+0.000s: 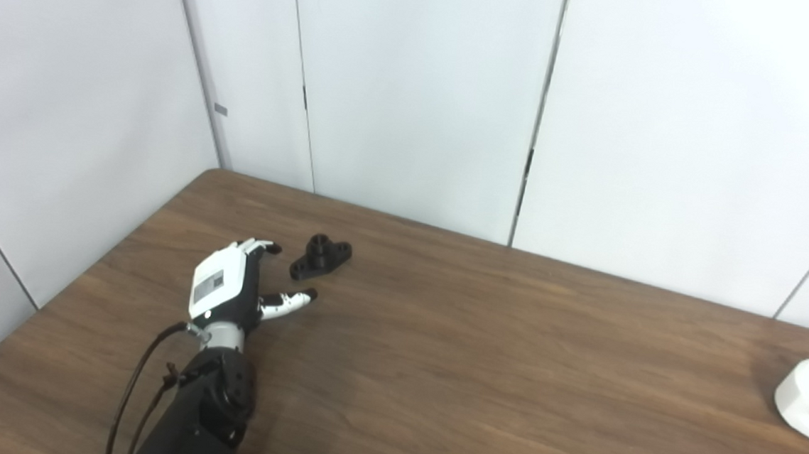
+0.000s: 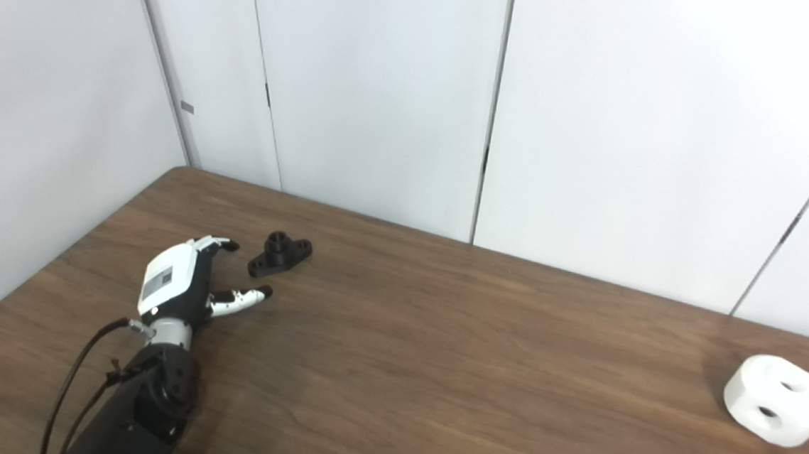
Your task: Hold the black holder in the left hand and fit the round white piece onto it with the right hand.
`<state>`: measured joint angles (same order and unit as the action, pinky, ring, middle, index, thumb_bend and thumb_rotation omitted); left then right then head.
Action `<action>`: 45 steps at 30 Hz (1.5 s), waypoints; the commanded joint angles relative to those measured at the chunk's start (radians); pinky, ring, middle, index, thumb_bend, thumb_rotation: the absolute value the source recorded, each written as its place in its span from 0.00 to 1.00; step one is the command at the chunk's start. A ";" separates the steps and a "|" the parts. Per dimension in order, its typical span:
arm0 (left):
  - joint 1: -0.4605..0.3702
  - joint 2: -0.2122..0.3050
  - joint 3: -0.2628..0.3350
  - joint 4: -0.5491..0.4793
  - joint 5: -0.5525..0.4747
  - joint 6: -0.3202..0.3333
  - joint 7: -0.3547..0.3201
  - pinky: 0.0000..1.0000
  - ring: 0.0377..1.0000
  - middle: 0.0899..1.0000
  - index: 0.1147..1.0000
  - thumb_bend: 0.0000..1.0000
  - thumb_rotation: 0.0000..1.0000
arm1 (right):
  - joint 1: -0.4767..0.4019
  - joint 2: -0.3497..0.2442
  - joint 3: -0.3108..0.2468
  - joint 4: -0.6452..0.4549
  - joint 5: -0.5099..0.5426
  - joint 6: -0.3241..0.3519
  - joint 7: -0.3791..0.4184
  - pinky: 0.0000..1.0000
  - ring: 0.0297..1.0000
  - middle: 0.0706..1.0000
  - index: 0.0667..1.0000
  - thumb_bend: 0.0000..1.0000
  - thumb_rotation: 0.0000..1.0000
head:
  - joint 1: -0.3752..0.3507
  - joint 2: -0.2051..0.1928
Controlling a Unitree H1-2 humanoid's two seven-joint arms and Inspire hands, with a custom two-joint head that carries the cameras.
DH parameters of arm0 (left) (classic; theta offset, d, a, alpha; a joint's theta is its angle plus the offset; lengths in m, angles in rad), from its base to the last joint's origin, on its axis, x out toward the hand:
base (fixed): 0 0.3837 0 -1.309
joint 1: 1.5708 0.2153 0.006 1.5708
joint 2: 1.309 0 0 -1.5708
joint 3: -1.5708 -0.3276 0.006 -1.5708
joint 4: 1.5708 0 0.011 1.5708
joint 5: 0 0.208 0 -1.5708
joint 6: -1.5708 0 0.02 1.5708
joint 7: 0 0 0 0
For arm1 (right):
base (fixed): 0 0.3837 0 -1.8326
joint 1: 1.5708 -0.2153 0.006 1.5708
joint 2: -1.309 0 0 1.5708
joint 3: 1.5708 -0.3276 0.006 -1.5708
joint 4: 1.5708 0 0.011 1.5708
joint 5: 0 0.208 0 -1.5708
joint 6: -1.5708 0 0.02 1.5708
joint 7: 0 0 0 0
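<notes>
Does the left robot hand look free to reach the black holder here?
Probably yes: the left robot hand is open just short of the black holder, with only bare table between them and nothing blocking.

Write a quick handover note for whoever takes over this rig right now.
Left hand: open, holding nothing, just short of the black holder.
Right hand: not in view.
Black holder lies on the table toward the far left; round white piece lies at the table's right side.
Done: nothing grasped or fitted.
Left: grasp the holder, pick up the white piece, fit it on.
</notes>
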<state>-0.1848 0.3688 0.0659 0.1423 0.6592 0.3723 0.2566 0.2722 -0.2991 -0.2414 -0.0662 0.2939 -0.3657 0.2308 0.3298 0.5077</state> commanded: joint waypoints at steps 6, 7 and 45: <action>-0.081 0.051 0.008 0.035 -0.070 -0.028 -0.036 1.00 0.97 0.91 0.74 0.86 0.33 | 0.047 0.040 0.029 0.034 0.004 0.015 0.002 1.00 1.00 1.00 1.00 0.58 1.00 | 0.004 0.005; -0.087 0.054 0.007 0.036 -0.083 -0.021 -0.052 1.00 0.98 0.92 0.74 0.86 0.34 | 0.048 0.039 0.029 0.034 0.006 0.013 0.003 1.00 1.00 1.00 1.00 0.58 1.00 | 0.004 0.005; -0.181 0.087 -0.092 0.166 -0.102 0.022 -0.123 1.00 1.00 0.96 0.72 0.88 0.35 | 0.073 0.033 0.029 -0.015 -0.056 0.068 -0.030 1.00 1.00 1.00 1.00 0.74 1.00 | 0.001 0.027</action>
<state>-0.3414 0.4270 -0.0179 0.3133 0.5380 0.3935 0.1245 0.3113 -0.2925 -0.2329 -0.1100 0.2279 -0.3045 0.1977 0.3298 0.5338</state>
